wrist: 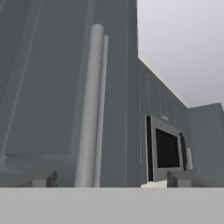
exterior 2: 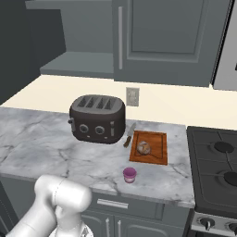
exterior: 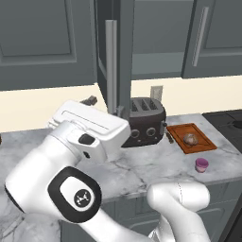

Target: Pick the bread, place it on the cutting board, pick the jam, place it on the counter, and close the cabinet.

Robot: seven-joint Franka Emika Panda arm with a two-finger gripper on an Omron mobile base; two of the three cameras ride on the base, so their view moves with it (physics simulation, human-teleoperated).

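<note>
Judging from how things lie, most of the task is taken as done. The counter (exterior 2: 55, 139) is seen across the middle of both base views. The cabinet (exterior: 116, 56), the largest thing yet to be dealt with, is shown at the top centre of the left base view with its door swung out edge-on, so closing it is judged to be what is left. The toaster (exterior 2: 97, 119) is seen at the centre of the right base view. To its right, the cutting board (exterior 2: 155, 147) is laid flat, and the bread (exterior 2: 144, 148) is rested on it. The jam (exterior 2: 129, 175) is stood on the bare marble in front of the board, near the front edge.

In the hand view the door's pale bar handle (wrist: 89, 109) is seen running up the left centre of the frame, close ahead. The gripper (wrist: 109, 178) is held released, its jaws spread wide at the bottom corners with nothing between them. The handle is placed just left of the gap's middle; contact cannot be told.
</note>
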